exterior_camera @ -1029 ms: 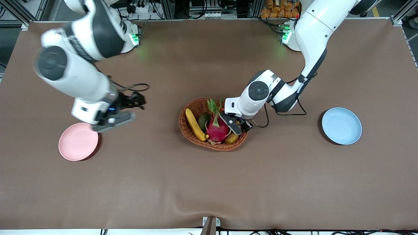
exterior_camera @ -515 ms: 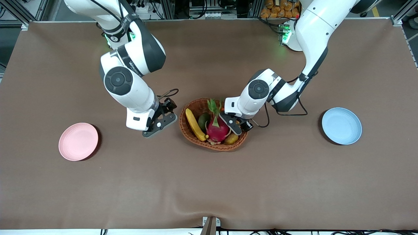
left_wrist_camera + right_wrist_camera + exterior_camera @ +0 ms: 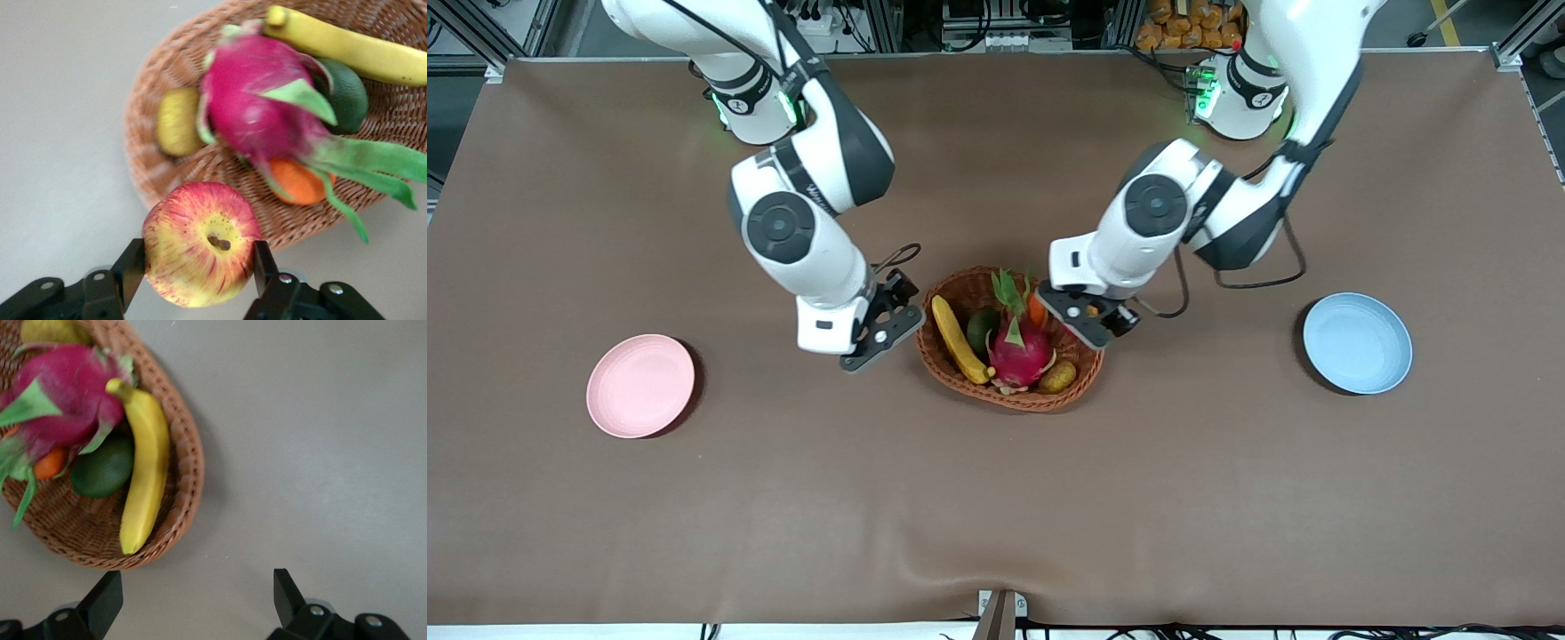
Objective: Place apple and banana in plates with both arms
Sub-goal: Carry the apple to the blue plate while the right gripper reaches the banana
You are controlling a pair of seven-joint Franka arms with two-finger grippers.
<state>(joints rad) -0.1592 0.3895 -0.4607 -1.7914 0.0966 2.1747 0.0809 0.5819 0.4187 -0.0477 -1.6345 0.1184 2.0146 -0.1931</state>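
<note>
My left gripper (image 3: 199, 257) is shut on the red and yellow apple (image 3: 200, 243) and holds it above the rim of the wicker basket (image 3: 143, 133), at the end toward the left arm (image 3: 1089, 322). The yellow banana (image 3: 957, 339) lies in the basket at the end toward the right arm, and it also shows in the right wrist view (image 3: 143, 473). My right gripper (image 3: 876, 336) is open and empty (image 3: 197, 587) over the table just beside that end of the basket. The pink plate (image 3: 640, 386) and the blue plate (image 3: 1357, 343) are empty.
The basket (image 3: 1014, 402) stands mid-table and also holds a magenta dragon fruit (image 3: 1017, 352), a dark green avocado (image 3: 982, 327), a small orange fruit (image 3: 1036, 309) and a brownish-olive fruit (image 3: 1057, 377). Each plate lies near its own end of the table.
My right arm swung from above the pink plate to beside the basket. My left gripper rose out of the basket with the apple.
</note>
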